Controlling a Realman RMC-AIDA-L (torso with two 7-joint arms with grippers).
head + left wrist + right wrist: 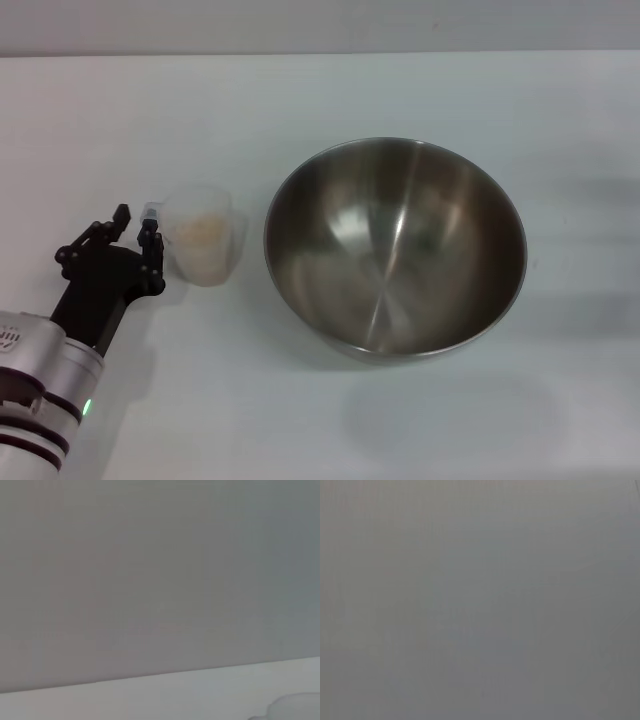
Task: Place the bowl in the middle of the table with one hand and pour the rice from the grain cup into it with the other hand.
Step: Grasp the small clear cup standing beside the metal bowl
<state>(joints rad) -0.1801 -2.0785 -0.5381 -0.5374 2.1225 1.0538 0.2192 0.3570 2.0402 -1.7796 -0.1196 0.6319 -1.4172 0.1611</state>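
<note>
Plain grey wall (320, 25) behind far edge of white tabletop (500, 100), straight seam between them. Wall bare, matte, evenly lit. Left wrist view: same grey wall (150, 570) over pale strip of tabletop (125, 700). Right wrist view: uniform grey surface only, cannot tell what. Lighting soft, diffuse; faint blurred shadows on tabletop at right.

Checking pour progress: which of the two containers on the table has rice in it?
The grain cup, the small clear one beside the left gripper, holds the rice. The wide steel bowl beside it is empty.
</note>
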